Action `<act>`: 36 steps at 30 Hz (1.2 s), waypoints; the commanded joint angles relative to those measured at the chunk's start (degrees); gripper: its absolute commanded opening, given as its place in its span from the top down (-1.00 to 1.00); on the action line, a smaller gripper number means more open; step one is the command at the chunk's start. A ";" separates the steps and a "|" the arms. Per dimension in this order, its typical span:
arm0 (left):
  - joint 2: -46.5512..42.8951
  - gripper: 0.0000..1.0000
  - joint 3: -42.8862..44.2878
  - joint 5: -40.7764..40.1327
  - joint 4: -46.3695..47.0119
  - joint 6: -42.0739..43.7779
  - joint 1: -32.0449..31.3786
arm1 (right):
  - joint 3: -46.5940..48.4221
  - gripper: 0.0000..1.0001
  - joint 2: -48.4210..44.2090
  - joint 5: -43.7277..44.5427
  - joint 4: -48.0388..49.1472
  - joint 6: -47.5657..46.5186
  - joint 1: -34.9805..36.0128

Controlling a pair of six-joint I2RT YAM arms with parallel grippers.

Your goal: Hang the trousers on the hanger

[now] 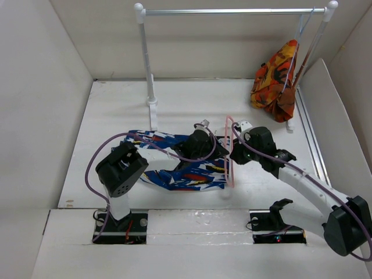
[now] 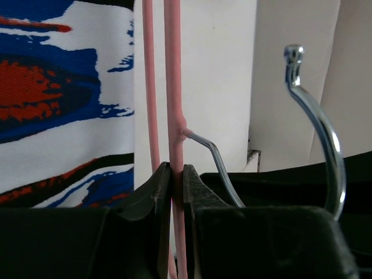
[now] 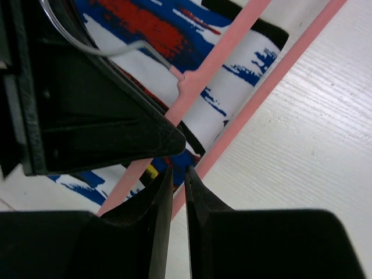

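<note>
White walls (image 1: 40,87) box in a white surface (image 1: 116,104), where the left hand (image 2: 177,174) is pressed together on the pink hanger (image 2: 173,87). It pinches the thicker of the two bars seen from the wrist, just beside the joint where the wire of the metal hook (image 2: 322,145) meets the frame. The right hand (image 3: 179,174) faces it from the other side with its fingers drawn nearly together, only a thin slit between them. Its tips sit just beside a pink bar and the left hand's black finger; whether they grip anything cannot be told. Under and behind both hands lie the trousers (image 1: 174,174), blue with white, red and yellow splotches. They are spread flat on the surface and stretch leftward from the hanger, which stands on edge over their right end. At the far wall stands a white rail (image 1: 232,10), with an orange-red garment (image 1: 278,78) hanging at its right end, well apart from the hands.
</note>
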 commanded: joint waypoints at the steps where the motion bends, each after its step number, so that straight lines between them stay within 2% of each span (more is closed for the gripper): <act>1: 1.69 1.00 -0.39 -0.58 3.36 -0.42 -0.53 | 0.08 0.60 1.20 1.99 7.30 2.82 1.05; 3: 1.95 1.00 -1.09 -1.37 3.10 -0.86 -1.06 | -0.62 0.60 1.82 4.53 7.47 3.44 1.05; 10: 2.31 1.00 -3.46 -2.78 2.39 -2.61 -1.59 | -3.79 0.60 4.63 4.80 12.47 5.99 1.05; 15: 2.66 1.00 -4.25 -2.69 3.45 -3.32 -2.29 | -2.74 0.24 7.61 6.74 13.62 5.90 0.53; 20: 2.57 1.00 -4.34 -3.13 2.84 -3.41 -2.82 | -1.68 0.10 11.75 6.21 16.43 6.43 0.53; 25: 2.13 1.00 -5.22 -3.75 3.01 -3.85 -2.82 | -2.21 0.10 15.17 7.18 19.67 8.71 0.53; 30: 1.96 1.00 -5.57 -4.62 2.40 -3.94 -2.82 | -2.74 0.11 18.78 4.02 23.38 9.59 0.53; 36: 2.13 1.00 -5.40 -6.29 0.38 -2.53 -2.82 | -4.49 0.55 20.19 -1.25 28.74 11.53 -1.31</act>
